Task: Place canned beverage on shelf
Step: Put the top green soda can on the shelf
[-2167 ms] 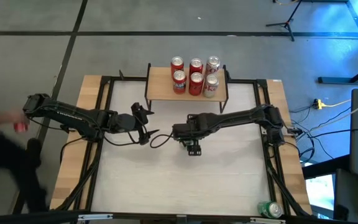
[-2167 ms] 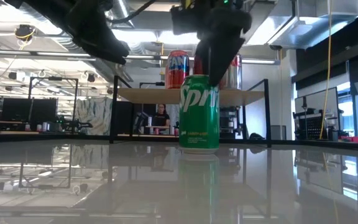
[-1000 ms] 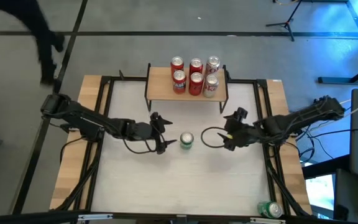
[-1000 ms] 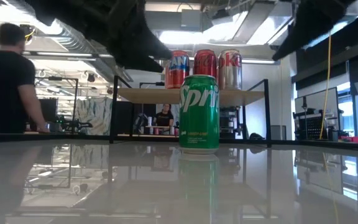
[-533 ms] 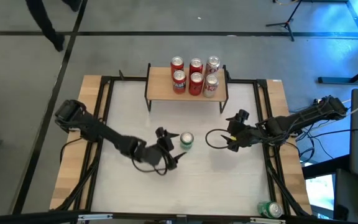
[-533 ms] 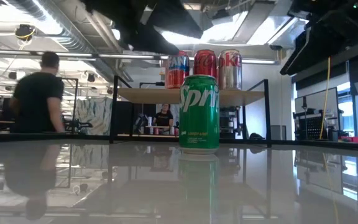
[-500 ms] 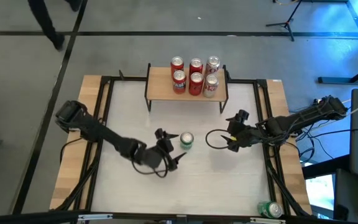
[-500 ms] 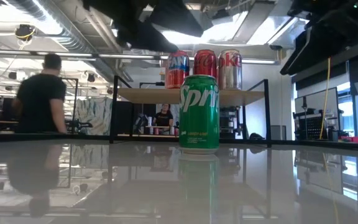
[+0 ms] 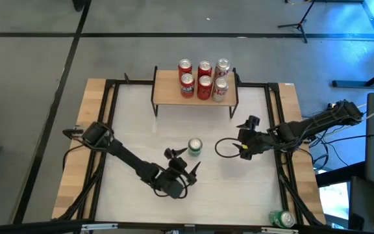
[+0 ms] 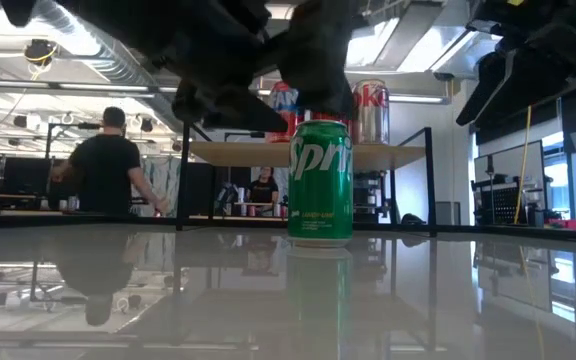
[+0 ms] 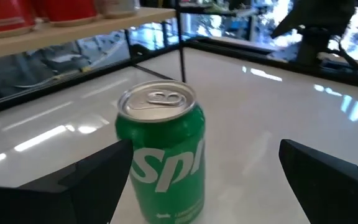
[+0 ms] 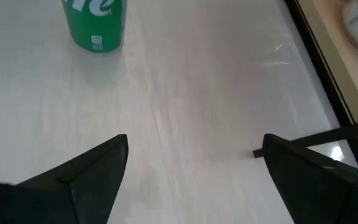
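The left gripper [image 9: 183, 164] is spread wide and nothing is held; it is poised just beside the upright green can [image 9: 195, 147] on the white table [image 9: 239, 195]; the right gripper [image 9: 245, 134] is also opened, empty, well apart from the can; six cans [image 9: 204, 79] are seen on the shelf [image 9: 167, 91] behind.
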Motion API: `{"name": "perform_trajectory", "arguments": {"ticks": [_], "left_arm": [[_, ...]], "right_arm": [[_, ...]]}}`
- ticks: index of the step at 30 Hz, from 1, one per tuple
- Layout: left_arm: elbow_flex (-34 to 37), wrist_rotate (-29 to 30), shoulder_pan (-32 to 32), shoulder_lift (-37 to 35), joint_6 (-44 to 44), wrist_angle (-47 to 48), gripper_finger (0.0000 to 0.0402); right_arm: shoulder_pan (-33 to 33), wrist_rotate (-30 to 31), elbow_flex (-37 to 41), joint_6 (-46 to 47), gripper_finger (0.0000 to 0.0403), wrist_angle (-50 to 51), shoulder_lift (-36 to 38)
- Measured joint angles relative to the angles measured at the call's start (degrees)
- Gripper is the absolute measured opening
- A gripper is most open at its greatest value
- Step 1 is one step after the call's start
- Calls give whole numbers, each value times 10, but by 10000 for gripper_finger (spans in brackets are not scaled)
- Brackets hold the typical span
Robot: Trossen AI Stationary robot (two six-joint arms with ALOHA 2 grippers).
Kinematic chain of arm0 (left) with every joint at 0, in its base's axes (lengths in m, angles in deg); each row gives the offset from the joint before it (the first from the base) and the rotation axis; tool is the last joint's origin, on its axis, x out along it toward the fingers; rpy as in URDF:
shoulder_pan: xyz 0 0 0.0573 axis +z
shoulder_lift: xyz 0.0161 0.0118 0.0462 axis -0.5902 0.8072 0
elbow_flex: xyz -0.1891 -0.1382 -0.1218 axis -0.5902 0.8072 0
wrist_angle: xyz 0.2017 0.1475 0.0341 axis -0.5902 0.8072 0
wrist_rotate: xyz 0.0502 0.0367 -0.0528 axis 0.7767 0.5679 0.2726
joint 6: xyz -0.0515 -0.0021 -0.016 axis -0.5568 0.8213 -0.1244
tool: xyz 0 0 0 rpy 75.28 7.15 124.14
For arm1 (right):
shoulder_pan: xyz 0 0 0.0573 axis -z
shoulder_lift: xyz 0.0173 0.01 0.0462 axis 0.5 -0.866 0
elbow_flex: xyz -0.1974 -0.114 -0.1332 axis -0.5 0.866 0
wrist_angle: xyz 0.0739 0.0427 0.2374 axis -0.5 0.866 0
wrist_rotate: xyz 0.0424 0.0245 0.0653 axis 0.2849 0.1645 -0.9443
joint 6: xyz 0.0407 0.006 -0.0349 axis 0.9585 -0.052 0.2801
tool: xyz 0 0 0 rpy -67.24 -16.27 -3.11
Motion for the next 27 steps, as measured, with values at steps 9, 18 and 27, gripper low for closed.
{"name": "perform_trajectory", "arguments": {"ticks": [9, 18, 27], "left_arm": [[-5, -11, 29, 18, -43, -3, 394], [-6, 10, 61, 40, -41, -11, 394], [-6, -15, 99, 40, -22, -26, 394]], "right_arm": [[0, -18, 0, 0, 367, 11, 0], [0, -24, 0, 0, 367, 11, 0], [0, -24, 0, 0, 367, 4, 0]]}}
